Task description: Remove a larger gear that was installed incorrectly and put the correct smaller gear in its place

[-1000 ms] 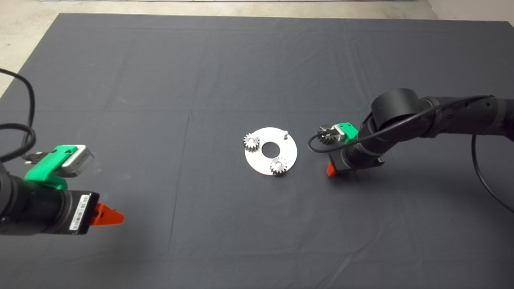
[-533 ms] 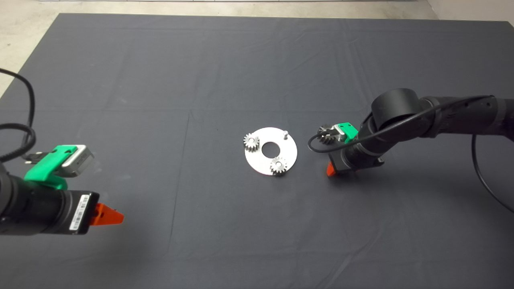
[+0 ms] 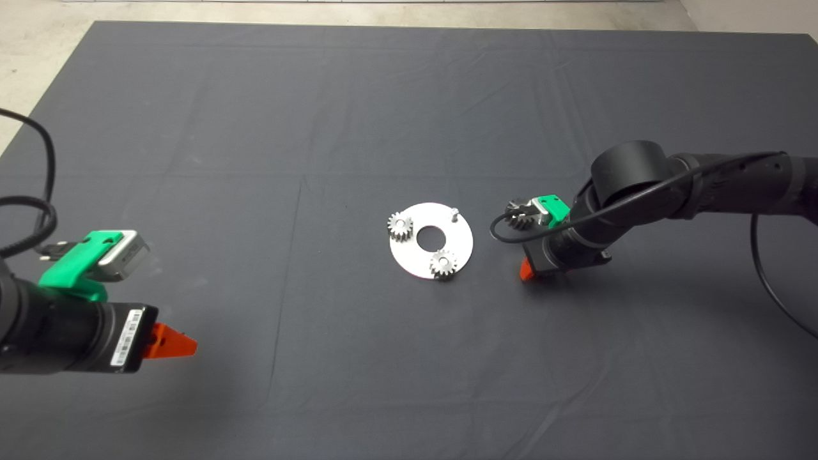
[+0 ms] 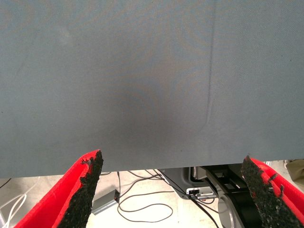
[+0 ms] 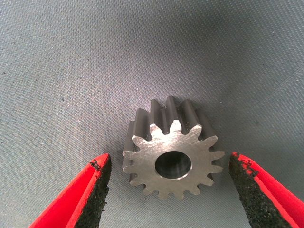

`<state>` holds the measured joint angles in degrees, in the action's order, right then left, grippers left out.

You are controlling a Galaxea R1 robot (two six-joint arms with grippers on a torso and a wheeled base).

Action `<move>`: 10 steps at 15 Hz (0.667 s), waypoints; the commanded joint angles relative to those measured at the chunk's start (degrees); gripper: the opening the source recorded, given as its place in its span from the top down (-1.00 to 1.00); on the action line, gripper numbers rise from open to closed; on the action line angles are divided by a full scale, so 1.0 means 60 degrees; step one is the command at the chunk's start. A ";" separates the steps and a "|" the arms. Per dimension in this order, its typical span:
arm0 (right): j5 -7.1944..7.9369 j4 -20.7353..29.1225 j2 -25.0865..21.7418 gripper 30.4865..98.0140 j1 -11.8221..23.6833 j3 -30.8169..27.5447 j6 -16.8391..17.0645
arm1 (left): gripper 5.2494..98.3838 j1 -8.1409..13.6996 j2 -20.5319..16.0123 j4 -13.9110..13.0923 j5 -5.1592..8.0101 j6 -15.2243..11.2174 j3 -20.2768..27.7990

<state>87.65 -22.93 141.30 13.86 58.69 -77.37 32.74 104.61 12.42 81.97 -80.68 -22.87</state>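
Right of the round plate (image 3: pixel 460 246), the right gripper (image 5: pixel 168 190) straddles a gear (image 5: pixel 172 154), probably the smaller gear, fingers wide apart, gripping nothing. Rigid, slick metal; pinch across opposite teeth.

- Right gripper (image 3: pixel 525 271): in the head view only one red fingertip showed from under the wrist; the rest was hidden by the arm.
- Gear (image 5: pixel 172 154) between the right gripper's (image 5: pixel 170 190) fingers: hidden in the head view beneath that wrist.
- Larger gear (image 3: pixel 519 214): beyond the right wrist, partly covered by the green camera mount (image 3: pixel 552 208) and a black cable (image 3: pixel 511 231).
- Left gripper (image 4: pixel 171 190): finger bases cut off by the wrist picture's edge.
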 commanded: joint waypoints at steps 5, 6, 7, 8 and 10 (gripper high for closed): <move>0.0831 -0.0368 0.0042 -0.05 0.0254 0.0002 0.0034 | -0.49 0.0080 -0.0006 0.0010 0.0020 0.0028 0.0018; 0.0802 -0.0397 0.0042 -0.05 0.0254 -0.0013 0.0034 | -0.49 0.0080 0.0006 0.0010 0.0020 0.0028 0.0006; 0.0802 -0.0426 0.0043 -0.05 0.0283 -0.0005 0.0034 | -0.49 0.0080 0.0006 0.0010 0.0020 0.0028 -0.0003; 0.0802 -0.0456 0.0042 -0.05 0.0356 0.0002 0.0049 | -0.49 0.0080 0.0006 -0.0005 0.0020 0.0028 -0.0009; 0.0802 -0.0456 0.0057 -0.05 0.0386 0.0002 0.0043 | -0.49 0.0080 0.0006 0.0009 0.0020 0.0028 -0.0009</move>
<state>87.65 -23.78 141.31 14.13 58.69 -77.34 32.74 104.61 12.42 81.98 -80.65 -22.87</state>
